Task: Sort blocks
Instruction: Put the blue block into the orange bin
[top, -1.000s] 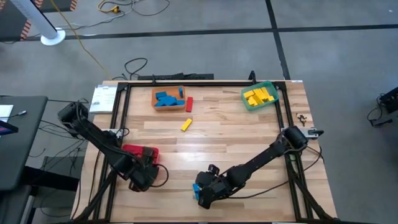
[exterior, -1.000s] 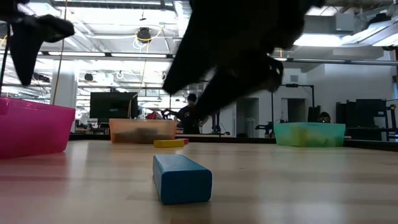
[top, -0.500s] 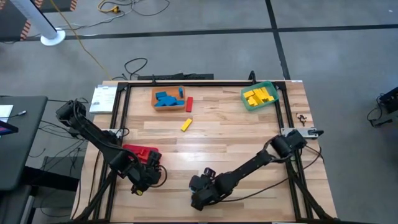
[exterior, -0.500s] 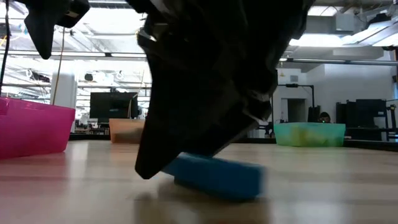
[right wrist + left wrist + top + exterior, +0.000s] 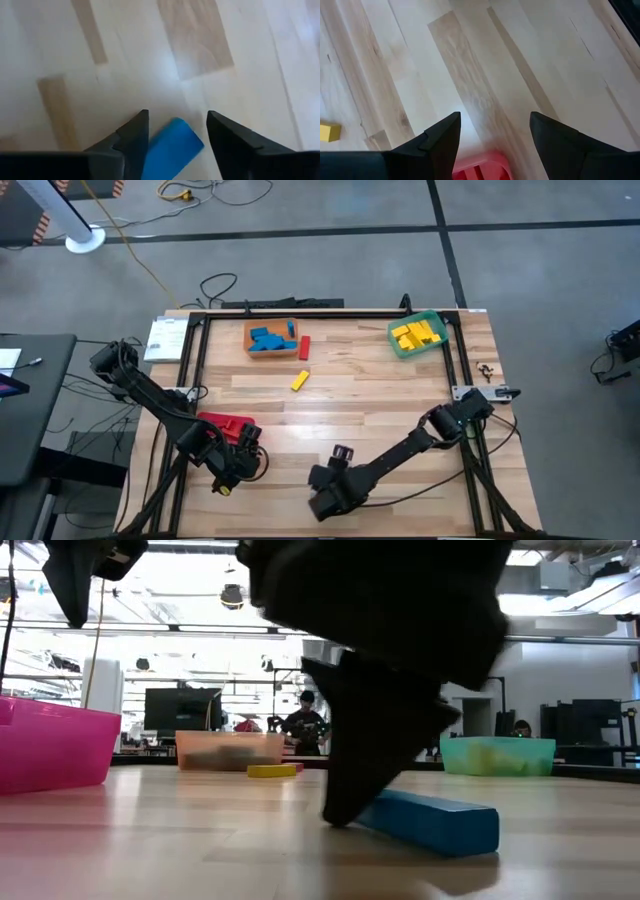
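Observation:
A blue block (image 5: 430, 820) lies flat on the table near its front edge; my right gripper (image 5: 325, 502) hides it from above. That gripper (image 5: 177, 114) points steeply down, open, its fingers on either side of the block (image 5: 172, 146), which lies askew between them. My left gripper (image 5: 238, 463) hangs open and empty (image 5: 495, 116) over the near edge of the red bin (image 5: 225, 425). A yellow block (image 5: 299, 380) and a red block (image 5: 304, 347) lie loose on the table farther back. My right gripper comes at the blue block from above, slanting. In the low view one finger (image 5: 345, 795) stands against the block's end (image 5: 368, 810). In the right wrist view a thin gap shows beside the other finger (image 5: 225, 135). The block rests flat on the table.
An orange bin (image 5: 270, 338) with blue blocks stands at the back left, a green bin (image 5: 417, 335) with yellow blocks at the back right. The red bin (image 5: 50, 745) stands at the left. People show in the room beyond the table.
My right gripper has sunk to the table over the blue block and tipped steeper. The block has slid and turned about on the table, from end-on to lying crosswise in the low view. My left gripper has risen a little and tipped.

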Motion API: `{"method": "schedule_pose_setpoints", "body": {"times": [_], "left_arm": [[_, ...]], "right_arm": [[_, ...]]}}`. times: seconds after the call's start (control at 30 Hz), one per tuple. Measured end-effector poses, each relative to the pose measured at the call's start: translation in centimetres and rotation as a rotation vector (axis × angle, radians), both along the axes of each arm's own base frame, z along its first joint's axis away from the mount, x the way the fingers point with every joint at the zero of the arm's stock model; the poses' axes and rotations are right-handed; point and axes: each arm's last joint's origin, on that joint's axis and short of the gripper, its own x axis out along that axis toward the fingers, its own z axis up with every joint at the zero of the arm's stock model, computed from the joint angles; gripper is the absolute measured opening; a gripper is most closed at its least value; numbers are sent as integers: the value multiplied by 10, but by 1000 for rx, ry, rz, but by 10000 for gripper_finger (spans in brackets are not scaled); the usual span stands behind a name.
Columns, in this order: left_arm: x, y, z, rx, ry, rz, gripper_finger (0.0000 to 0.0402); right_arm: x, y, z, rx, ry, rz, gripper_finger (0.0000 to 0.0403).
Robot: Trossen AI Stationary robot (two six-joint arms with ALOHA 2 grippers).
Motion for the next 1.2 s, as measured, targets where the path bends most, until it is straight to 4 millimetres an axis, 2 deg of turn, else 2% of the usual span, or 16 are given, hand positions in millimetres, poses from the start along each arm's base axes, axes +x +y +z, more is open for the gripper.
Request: {"method": "schedule_pose_setpoints", "body": {"times": [0.2,0.33,0.47,0.7,0.83,1.0,1.2], "left_arm": [[0,0,0,-4,-1,4,234],[0,0,0,-5,-1,5,234],[0,0,0,-5,-2,5,234],[0,0,0,-5,-2,5,234],[0,0,0,-5,-2,4,234],[0,0,0,8,-6,-12,234],[1,0,0,25,-16,-28,234]], "right_arm": [[-4,0,-1,3,46,10,192],[-4,-2,2,8,49,1,191],[-5,-4,9,1,51,24,213],[-11,-12,45,16,3,-9,263],[-14,-9,53,46,-14,-19,271],[-23,5,52,103,65,105,271],[-37,30,52,23,100,419,272]]}}
